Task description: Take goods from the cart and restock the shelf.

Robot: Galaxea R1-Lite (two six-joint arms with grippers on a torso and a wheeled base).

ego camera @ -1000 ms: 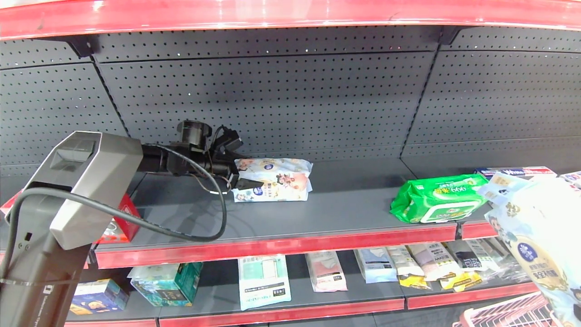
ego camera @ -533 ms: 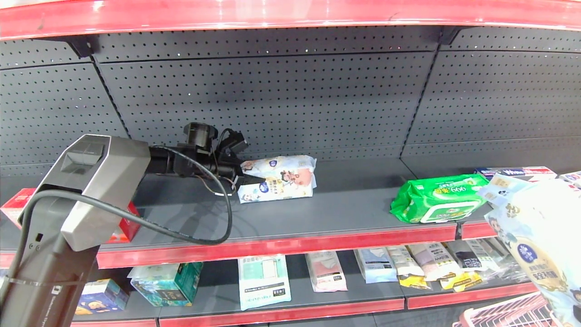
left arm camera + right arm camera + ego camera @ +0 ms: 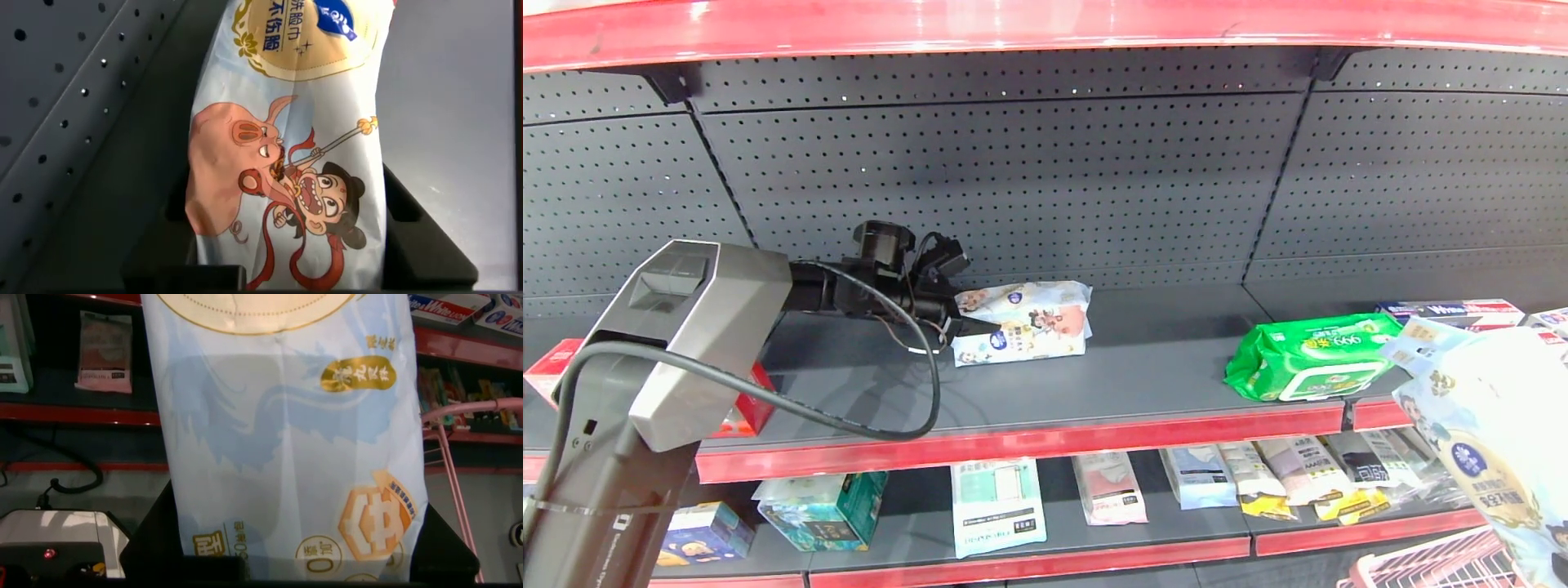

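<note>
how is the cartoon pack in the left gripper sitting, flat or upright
Lying down, not upright: the cartoon pack stretches lengthwise along the shelf, one end in the left gripper.

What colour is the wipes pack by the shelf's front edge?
The wipes pack is bright green, white lid; head view.

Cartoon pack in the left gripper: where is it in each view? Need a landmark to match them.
Head view: pack lies centre-left on the shelf, one end in the left gripper.
Left wrist view: pack sits in the middle, inside that gripper.
Right wrist view: that is the other pack, in the right gripper.
Landmark: the pegboard behind the pack, which also runs beside it in the left wrist view.
</note>
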